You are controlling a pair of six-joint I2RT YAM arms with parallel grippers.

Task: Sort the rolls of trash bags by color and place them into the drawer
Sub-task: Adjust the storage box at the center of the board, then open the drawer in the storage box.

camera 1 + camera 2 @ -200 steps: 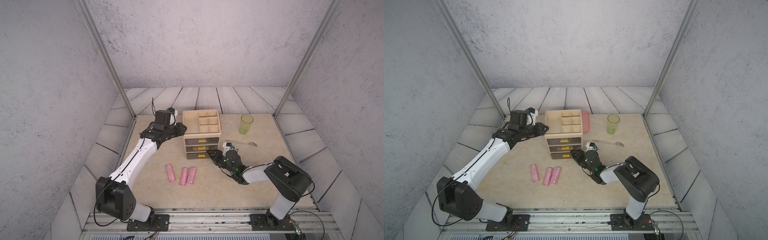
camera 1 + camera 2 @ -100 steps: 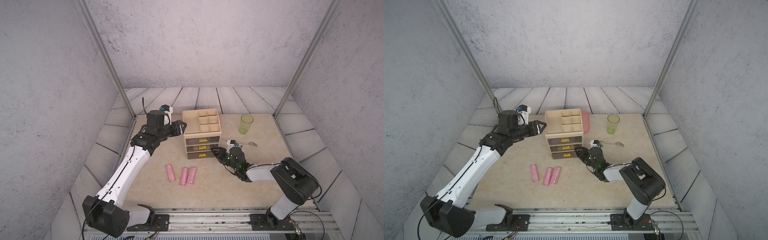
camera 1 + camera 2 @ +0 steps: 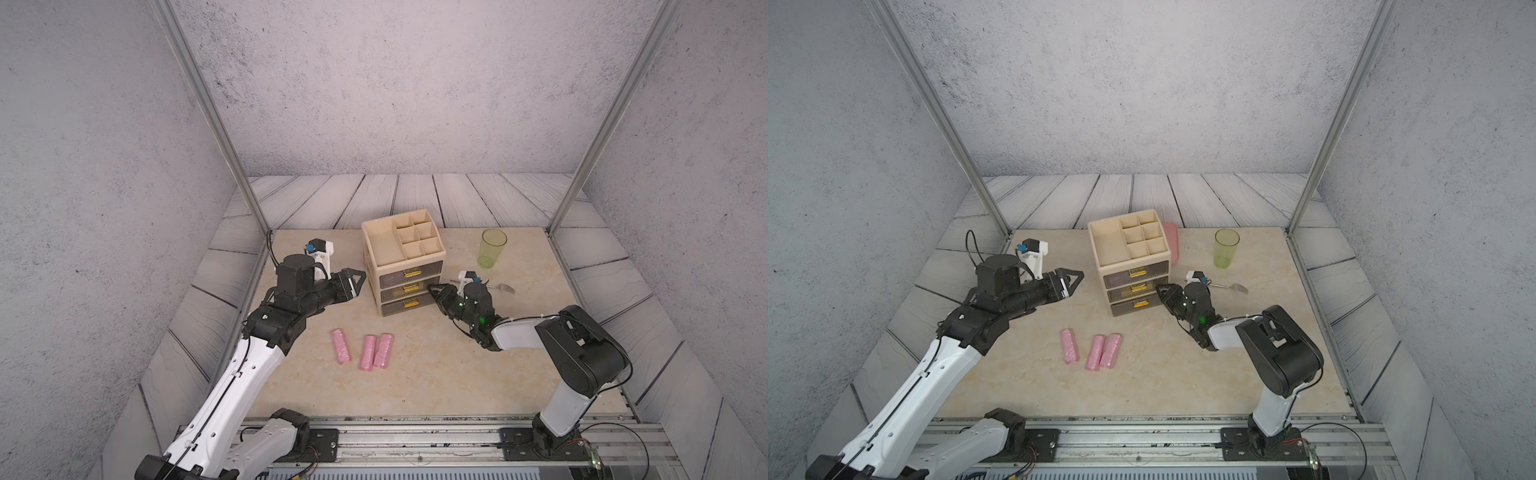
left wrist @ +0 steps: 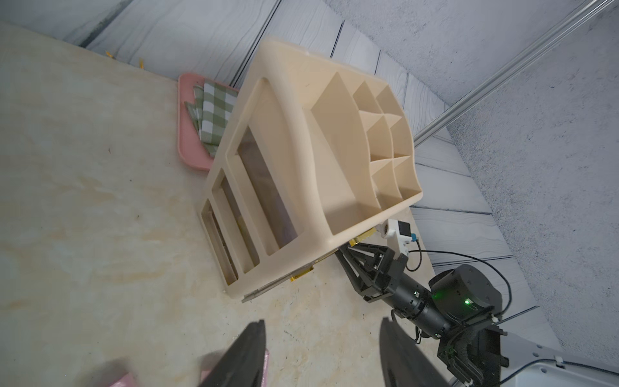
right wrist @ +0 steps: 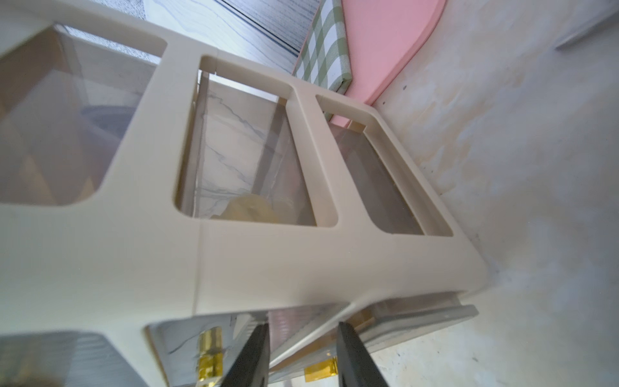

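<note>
Top views: left pincer [image 3: 360, 280] open beside cabinet [image 3: 376, 243]; right pincer [image 3: 431, 287] parted at its front edge.

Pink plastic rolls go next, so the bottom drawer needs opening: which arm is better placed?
Right. Its end effector sits, jaws parted, at the cream plastic drawer unit's front beside the gold handles; the left end effector faces the unit's side wall.

Here's my left arm [image 3: 245, 374]: white shell, black joints, thin black cable [image 3: 971, 245]. On my left gripper [image 3: 360, 282], black triangular fingers [image 4: 241, 355]. My right arm [image 3: 515, 332] matches, green light [image 3: 482, 320] glowing, white wrist camera [image 3: 467, 276].
</note>
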